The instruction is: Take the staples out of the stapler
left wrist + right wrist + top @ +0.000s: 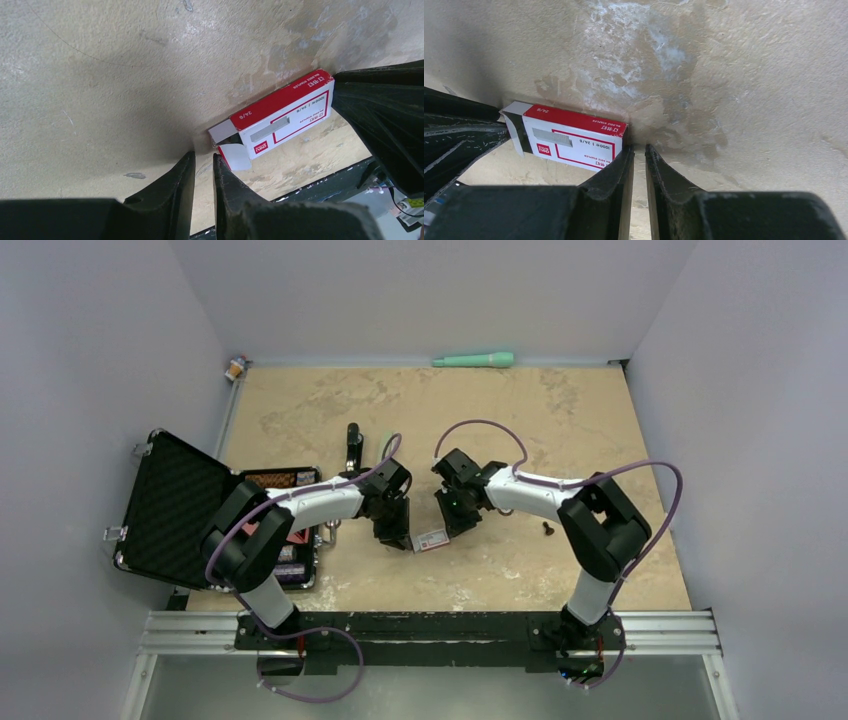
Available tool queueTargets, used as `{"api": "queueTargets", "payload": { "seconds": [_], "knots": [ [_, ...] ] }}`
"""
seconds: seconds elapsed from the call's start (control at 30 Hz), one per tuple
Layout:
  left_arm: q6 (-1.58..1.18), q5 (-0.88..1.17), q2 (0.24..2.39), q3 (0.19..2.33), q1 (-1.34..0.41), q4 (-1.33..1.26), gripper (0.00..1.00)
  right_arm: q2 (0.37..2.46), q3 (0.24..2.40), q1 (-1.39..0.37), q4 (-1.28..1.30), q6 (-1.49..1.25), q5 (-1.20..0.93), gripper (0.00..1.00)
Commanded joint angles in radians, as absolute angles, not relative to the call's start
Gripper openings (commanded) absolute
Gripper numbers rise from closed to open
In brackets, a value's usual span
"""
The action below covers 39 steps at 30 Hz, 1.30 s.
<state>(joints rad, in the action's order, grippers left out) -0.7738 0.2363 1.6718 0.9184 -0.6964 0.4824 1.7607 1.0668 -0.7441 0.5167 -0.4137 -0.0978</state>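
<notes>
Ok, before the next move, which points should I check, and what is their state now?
1. Stapler found: ok, on the table beyond the left arm, apart from both tools.
2. Left tool free: ok, nearly shut, holds nothing.
3. Right tool free: ok, nearly shut, holds nothing.
4. Staple box out of the way: not ok, it lies between the two tools, end flap open.
5. Staples unloaded: cannot tell, none visible.

Slim black stapler (352, 445) on table (600, 420)
</notes>
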Motion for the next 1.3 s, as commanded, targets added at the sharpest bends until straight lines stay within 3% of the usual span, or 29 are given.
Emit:
{"api": "queueTargets", "payload": {
  "seconds": [0.0, 0.9, 1.27],
  "knots": [
    [-0.77, 0.241, 1.671, 0.909, -0.703, 0.445, 0.23, 1.775, 1.096, -0.76, 0.508, -0.393, -0.117, 0.19],
    [-0.783, 0.24, 1.67, 0.894, -0.702, 0.432, 0.21, 1.796, 1.125, -0.772, 0.494, -0.38, -0.178, 0.22],
    [-0.744, 0.244, 1.721, 1.006, -0.702, 0.489, 0.21, 1.803, 1.153, -0.77, 0.517, -0.385, -0.128, 0.22]
  ]
}}
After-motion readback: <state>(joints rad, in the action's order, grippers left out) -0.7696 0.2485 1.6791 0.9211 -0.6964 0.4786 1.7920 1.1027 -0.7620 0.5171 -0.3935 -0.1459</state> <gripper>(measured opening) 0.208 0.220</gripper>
